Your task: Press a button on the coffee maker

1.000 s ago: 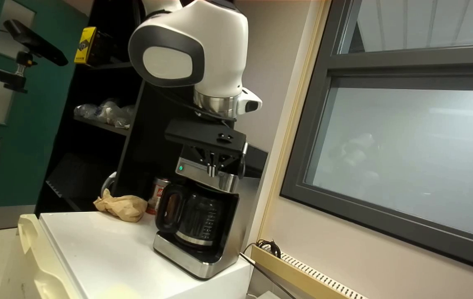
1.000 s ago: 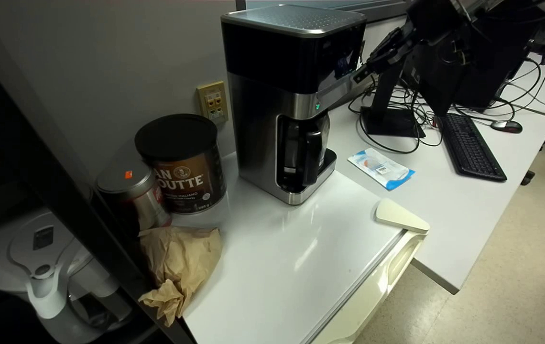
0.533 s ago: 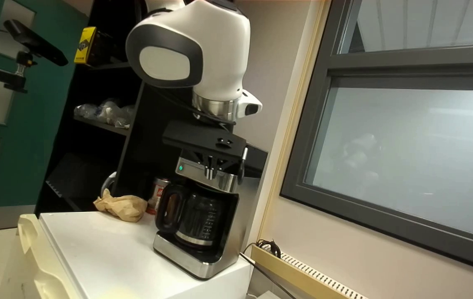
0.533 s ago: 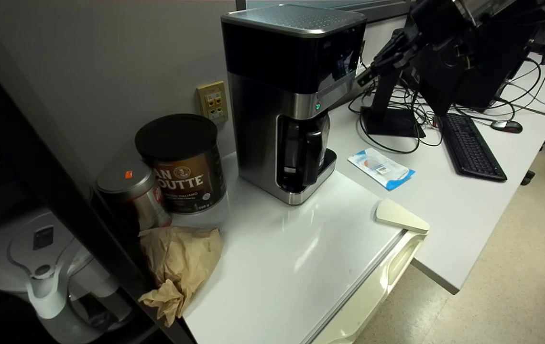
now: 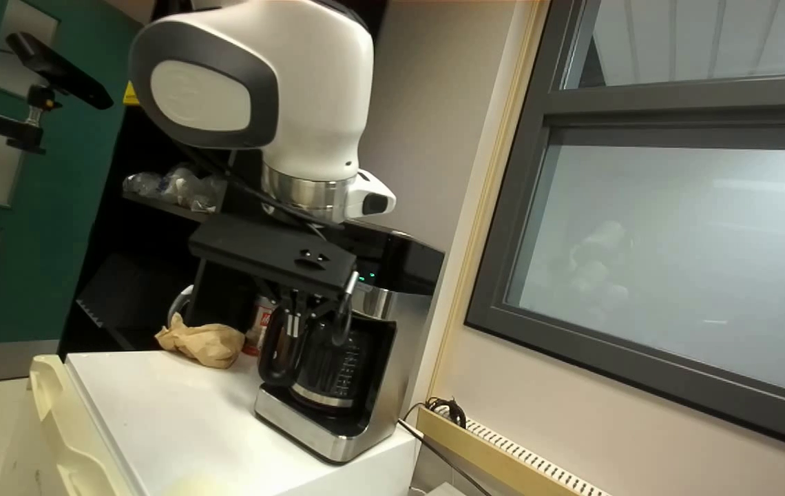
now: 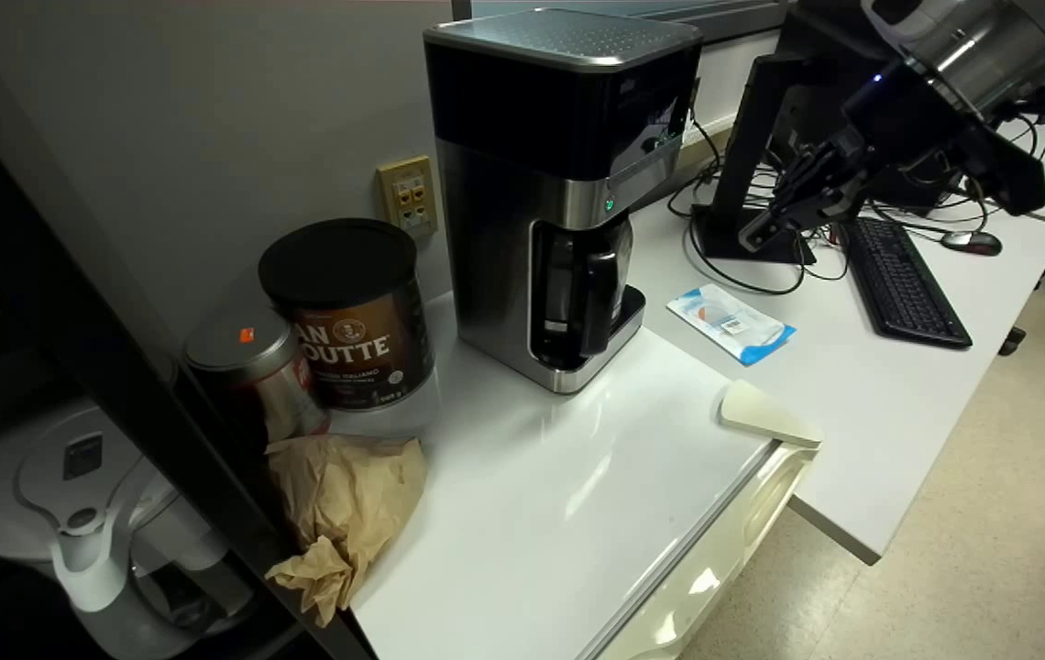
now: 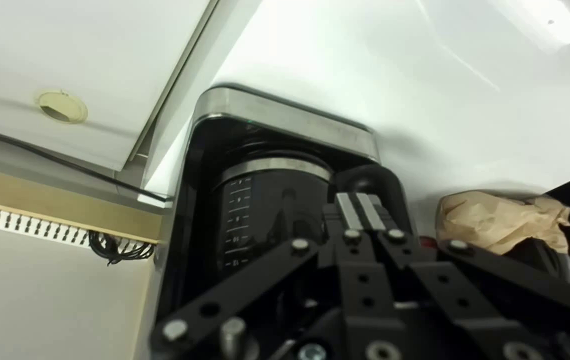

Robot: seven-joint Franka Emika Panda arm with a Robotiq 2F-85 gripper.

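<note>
The coffee maker is black and silver and stands upright on the white top; it also shows in an exterior view and in the wrist view. Its display shows small green lights. A green-lit button glows on the silver strip. The glass carafe with a black handle sits inside. My gripper is shut and empty, in front of the machine at carafe height; a gap separates it from the machine in an exterior view. Its fingertips overlap the handle in the wrist view.
A brown paper bag, a metal can and a dark coffee tub stand beside the machine. A monitor stand, cables, a keyboard and a packet lie on the adjoining desk. A wall is behind.
My gripper has moved down and back from the machine's front, away from the control strip. It stays shut. The green display lights now show in an exterior view where the gripper covered them.
</note>
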